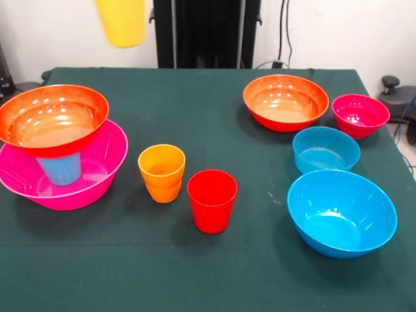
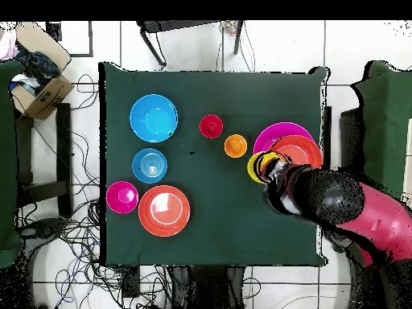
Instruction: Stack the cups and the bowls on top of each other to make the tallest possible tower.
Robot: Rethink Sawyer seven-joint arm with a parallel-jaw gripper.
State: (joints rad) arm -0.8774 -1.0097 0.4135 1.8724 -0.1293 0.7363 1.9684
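A yellow cup (image 1: 121,23) hangs high in the air above the table's far left part, tilted a little. In the overhead view the yellow cup (image 2: 257,167) sits at the end of my gripper (image 2: 271,170), which is shut on it, just beside the tower. The tower (image 1: 55,149) is a large pink bowl (image 1: 97,175) holding an upright light blue cup (image 1: 60,169), with an orange-red bowl (image 1: 52,120) resting on that cup. An orange cup (image 1: 161,172) and a red cup (image 1: 212,200) stand upright mid-table.
On the right stand a second orange-red bowl (image 1: 286,102), a small magenta bowl (image 1: 360,116), a small blue bowl (image 1: 325,149) and a large blue bowl (image 1: 342,212). The green cloth table (image 1: 195,117) has chairs and cables around it.
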